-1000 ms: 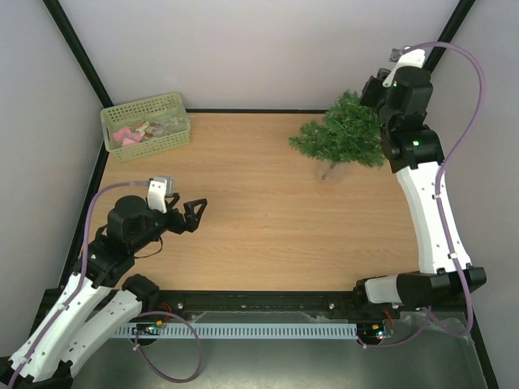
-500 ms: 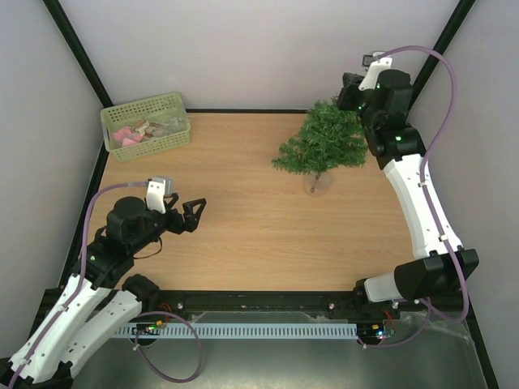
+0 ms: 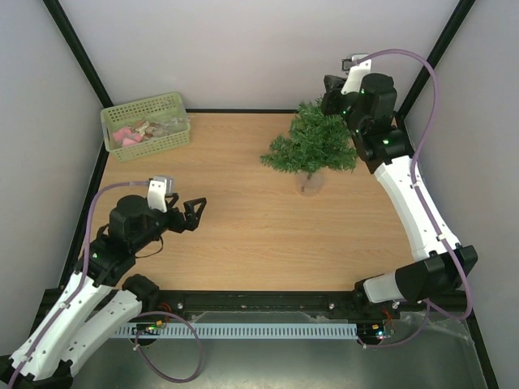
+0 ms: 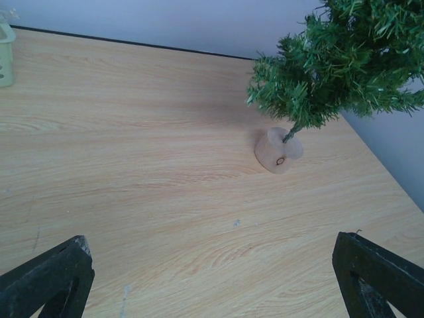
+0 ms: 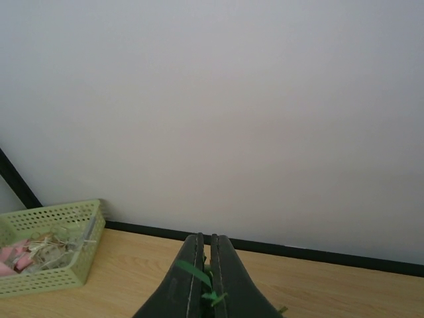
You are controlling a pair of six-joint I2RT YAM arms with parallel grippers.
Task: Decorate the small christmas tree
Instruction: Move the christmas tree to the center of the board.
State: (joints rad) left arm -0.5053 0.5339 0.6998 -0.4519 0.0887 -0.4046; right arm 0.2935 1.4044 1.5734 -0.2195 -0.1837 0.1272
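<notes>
The small christmas tree [image 3: 312,146] is at the back right of the table, a bushy dark green fir in a small pale pot [image 3: 310,182]. My right gripper [image 3: 331,99] is shut on its top; green needles [image 5: 199,273] stick out between the closed fingers [image 5: 192,265]. In the left wrist view the tree [image 4: 338,59] leans and its pot [image 4: 278,151] is tipped on the wood. My left gripper [image 3: 197,212] is open and empty, low over the near left of the table, far from the tree. Its fingertips [image 4: 66,265] show at the bottom corners of its wrist view.
A pale green basket [image 3: 146,126] with pink and straw-coloured items stands at the back left corner; it also shows in the right wrist view [image 5: 50,245]. Grey walls close the back and sides. The wooden table [image 3: 243,219] stretches between the arms.
My right gripper has carried the tree leftward along the back of the table, pot and all. The left arm has not moved.
</notes>
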